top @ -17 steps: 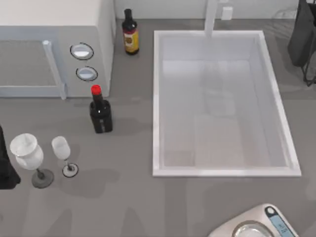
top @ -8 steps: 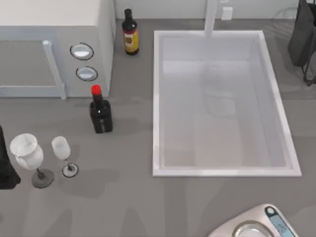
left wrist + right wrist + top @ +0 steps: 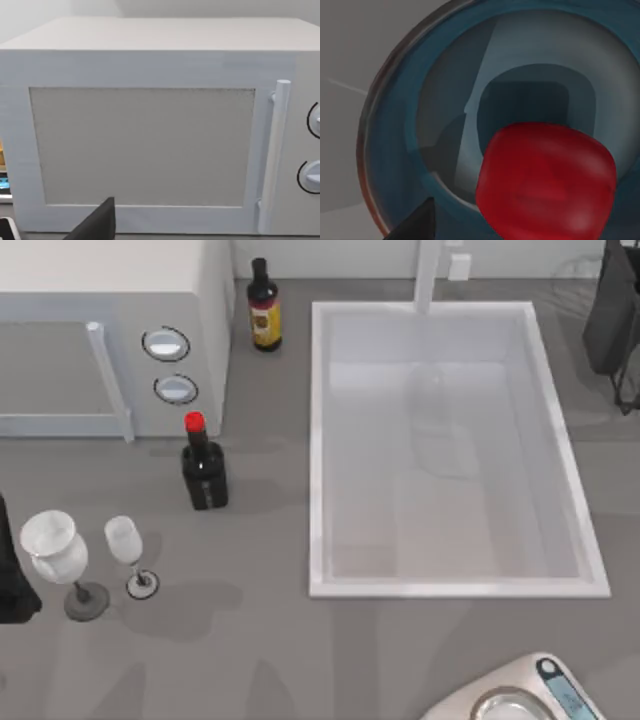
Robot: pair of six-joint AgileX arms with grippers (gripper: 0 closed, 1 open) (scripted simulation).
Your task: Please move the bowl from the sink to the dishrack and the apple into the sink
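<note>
Right wrist view: apple [image 3: 547, 182] sits inside the bowl [image 3: 420, 125], against its dark teal interior; bowl rests on grey worktop; right gripper finger state cannot be told. Top view: sink [image 3: 320, 440] at worktop's right half, basin bare; left arm parked at left edge, facing microwave [image 3: 150, 125], its gripper's state unreadable.

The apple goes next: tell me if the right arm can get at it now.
Probably yes. The right wrist view looks closely onto the apple, against the bowl's inside, with nothing between. Whether it rests in the bowl or hangs above it, I cannot tell.
</note>
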